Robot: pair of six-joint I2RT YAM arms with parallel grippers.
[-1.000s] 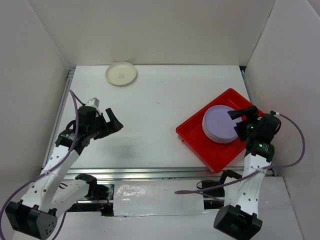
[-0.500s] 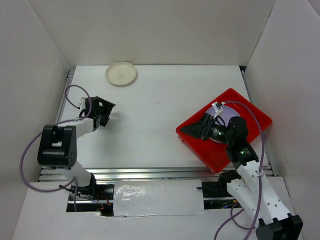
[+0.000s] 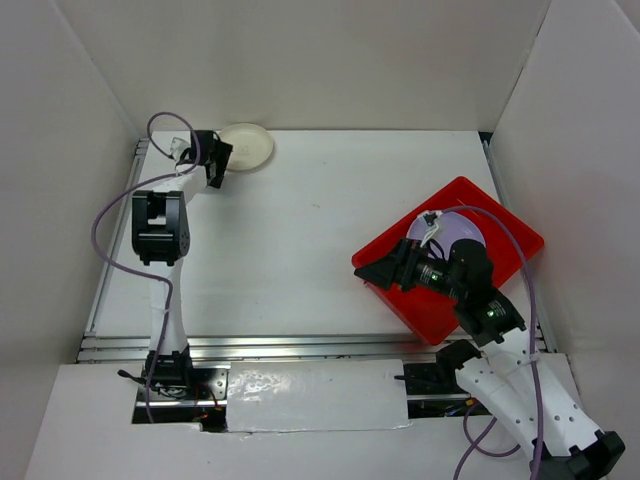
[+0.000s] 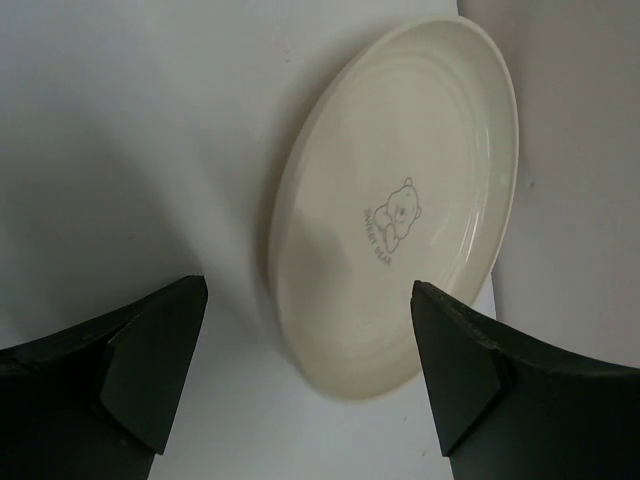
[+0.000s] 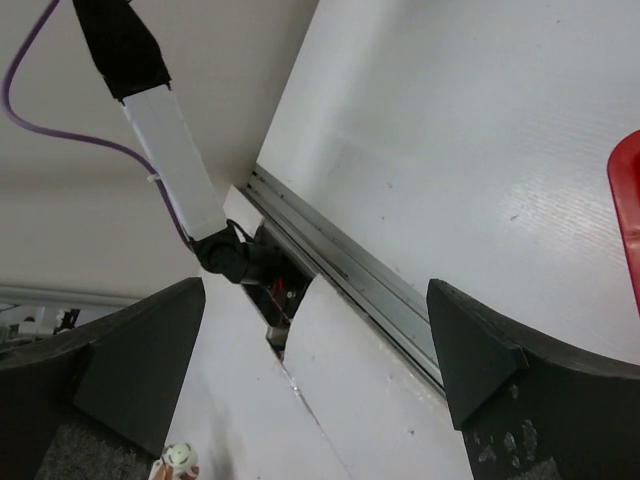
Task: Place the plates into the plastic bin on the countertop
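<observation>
A cream plate (image 4: pixel 395 215) lies flat at the far left of the white matte worktop (image 3: pixel 320 240), close to the back wall. It is round and shallow with a smooth, faintly glossy glaze, a low raised rim and a ringed step inside it. At its centre is a small grey bear with a line of lettering that reads "SWEET BEAR".

The left hand (image 4: pixel 308 290) reaches just beside this plate. Its two dark, wedge-shaped fingers (image 4: pixel 150 370) are spread wide, and the plate's near rim sits between them. Neither finger visibly touches the plate.

At the right, the red bin (image 3: pixel 480 200) sits turned at an angle on the worktop. It is rectangular, glossy hard plastic with a low rim. A pale purple plate (image 3: pixel 462 228) rests inside it, partly hidden by the right arm, and whether more plates lie under it cannot be told.

The right hand (image 5: pixel 315 300) is over the bin's near-left edge. Its fingers are spread and hold nothing, pointing toward the ribbed metal rail (image 5: pixel 340 270) along the worktop's near edge.
</observation>
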